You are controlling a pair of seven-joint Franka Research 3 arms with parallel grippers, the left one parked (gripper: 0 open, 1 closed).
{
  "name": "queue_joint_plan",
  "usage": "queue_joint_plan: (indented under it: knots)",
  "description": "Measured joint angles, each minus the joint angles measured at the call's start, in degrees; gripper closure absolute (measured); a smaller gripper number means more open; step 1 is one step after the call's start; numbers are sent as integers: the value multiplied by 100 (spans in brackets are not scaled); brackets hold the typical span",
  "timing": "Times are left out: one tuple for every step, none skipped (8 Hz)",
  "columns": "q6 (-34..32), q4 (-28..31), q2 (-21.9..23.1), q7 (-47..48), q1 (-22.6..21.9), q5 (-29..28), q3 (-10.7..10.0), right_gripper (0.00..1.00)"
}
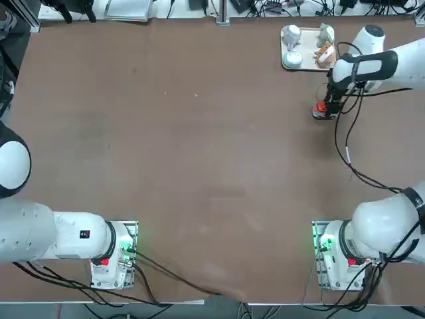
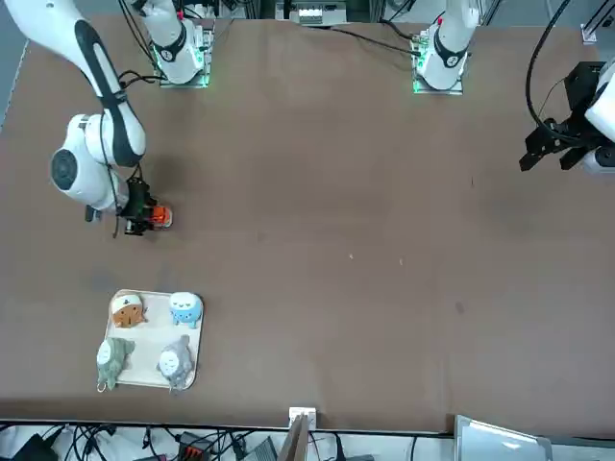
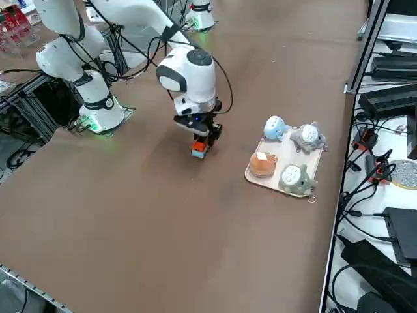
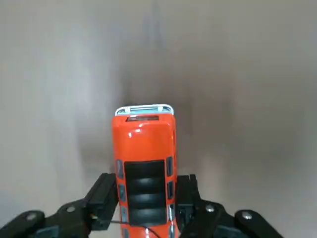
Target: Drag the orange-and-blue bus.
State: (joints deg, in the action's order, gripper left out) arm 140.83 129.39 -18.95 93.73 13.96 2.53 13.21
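Orange-and-blue bus (image 4: pixel 145 168) sits on the table (image 1: pixel 199 166) just beside the tray (image 1: pixel 304 48) of figurines, on its robot side, with the right gripper (image 4: pixel 145 208) clamped around its sides.

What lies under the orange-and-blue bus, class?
The orange-and-blue bus rests on the brown table, gripped at its sides by the right gripper. Its underside and wheels are hidden.
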Motion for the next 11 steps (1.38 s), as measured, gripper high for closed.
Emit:
queue_joint_plan:
  knots:
    - [1,12,-3,145,-43,0,114,38]
    - [3,15,-7,261,-117,0,164,38]
    - [8,15,-10,445,-243,0,191,38]
    - [12,15,-5,693,-385,0,203,38]
    - [30,15,-11,952,-526,0,220,38]
    - [57,15,-15,1215,-658,0,229,38]
    - [103,16,-22,1502,-788,0,237,38]
    - [155,16,-30,1778,-919,0,242,38]
    - [207,16,-38,1983,-1040,0,245,38]
    - [244,15,-39,2153,-1145,0,246,38]
    - [275,14,-46,2260,-1232,0,246,38]
